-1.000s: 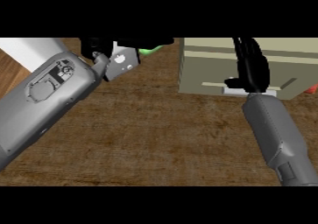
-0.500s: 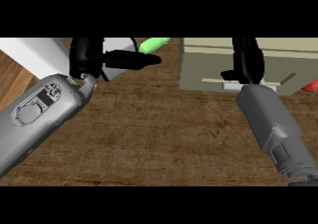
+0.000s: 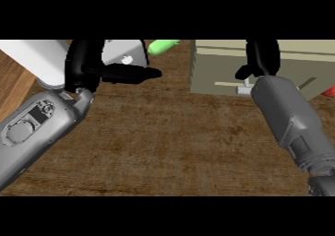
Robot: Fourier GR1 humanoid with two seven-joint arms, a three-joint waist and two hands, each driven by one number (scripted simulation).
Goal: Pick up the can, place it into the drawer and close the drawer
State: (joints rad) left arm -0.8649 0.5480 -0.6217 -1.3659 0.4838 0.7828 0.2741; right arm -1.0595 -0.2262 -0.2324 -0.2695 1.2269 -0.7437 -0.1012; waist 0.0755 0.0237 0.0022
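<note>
Left robot hand (image 3: 95, 69) beside a silver can (image 3: 125, 53) above the brown surface (image 3: 176, 138), right robot hand (image 3: 261, 57) at the drawer (image 3: 224, 69), possibly gripping its handle, grip unclear.

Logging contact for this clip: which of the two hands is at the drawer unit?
The right hand. It reaches up over the beige drawer unit, just above its pale handle. The left hand is off to the left, beside a silvery object.

can (image 3: 125, 53) at far left, drawer (image 3: 292, 69) far right, counter (image 3: 176, 143) beneath, both hands in front
</note>
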